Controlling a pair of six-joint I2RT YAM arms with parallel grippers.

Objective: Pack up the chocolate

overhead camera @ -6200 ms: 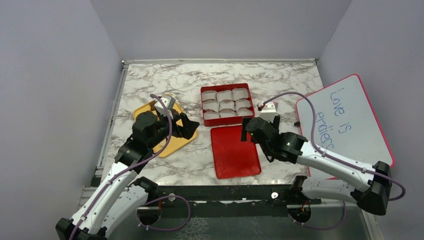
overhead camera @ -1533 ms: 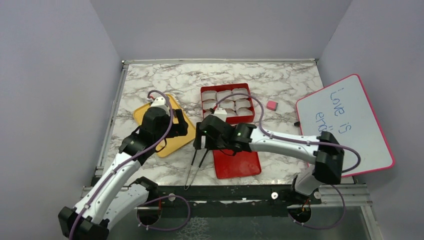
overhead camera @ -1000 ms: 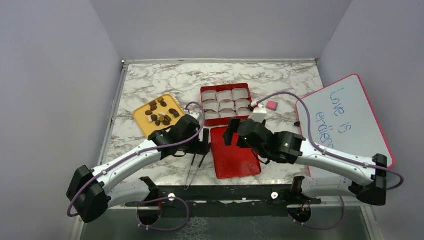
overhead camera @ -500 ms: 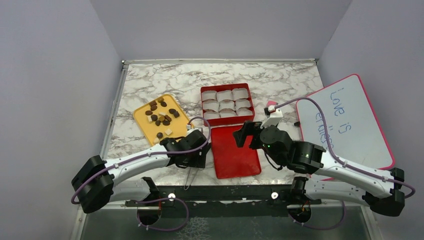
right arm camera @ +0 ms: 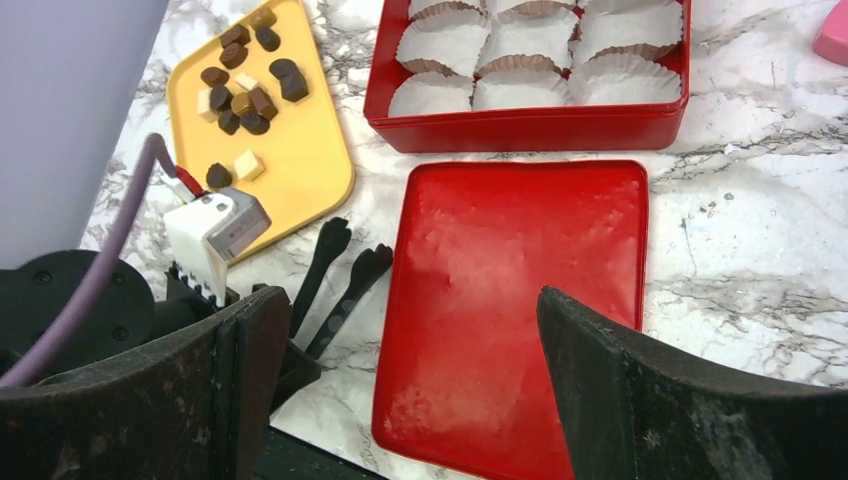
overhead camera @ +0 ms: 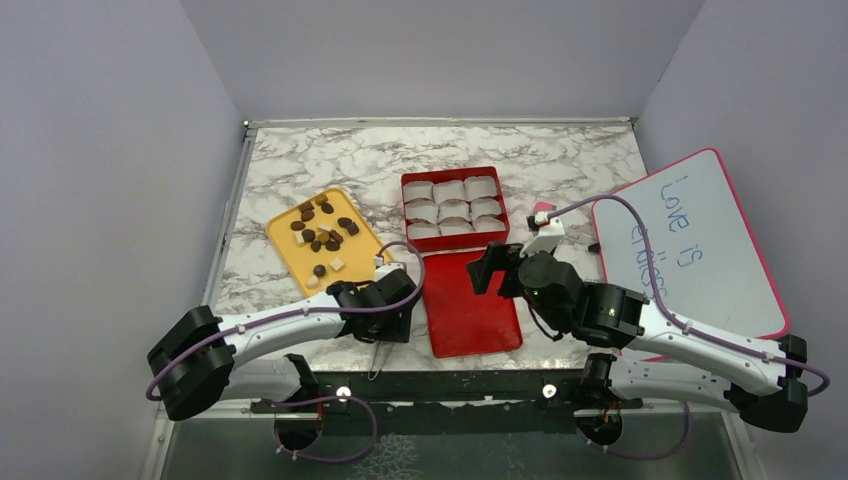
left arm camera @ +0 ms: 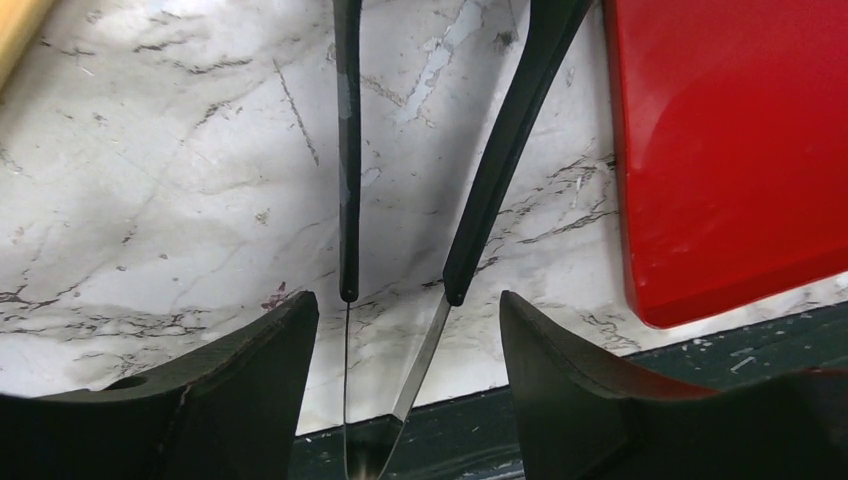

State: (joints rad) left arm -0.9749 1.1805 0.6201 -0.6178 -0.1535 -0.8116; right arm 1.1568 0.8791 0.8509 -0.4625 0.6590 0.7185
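The chocolate (overhead camera: pixel 322 232), dark brown rounds and pale cubes, lies on a yellow tray (overhead camera: pixel 290 255) at the left; it also shows in the right wrist view (right arm camera: pixel 245 95). A red box (overhead camera: pixel 455 237) holds white paper cups, all empty. My left gripper (overhead camera: pixel 386 325) is open, low over the marble, its jaws either side of black-tipped metal tongs (left arm camera: pixel 347 150) without touching them. My right gripper (overhead camera: pixel 497 270) is open and empty above the red lid (overhead camera: pixel 470 310).
The tongs' joined end (overhead camera: pixel 377 358) reaches the table's front edge. A pink block (overhead camera: pixel 541 208) lies right of the box, partly behind my right wrist. A whiteboard (overhead camera: pixel 690 240) leans at the right. The lid (left arm camera: pixel 730 150) lies just right of the tongs.
My left gripper has slid along the tongs toward the front edge. The right arm pulled back from the tongs to above the lid and now holds still.
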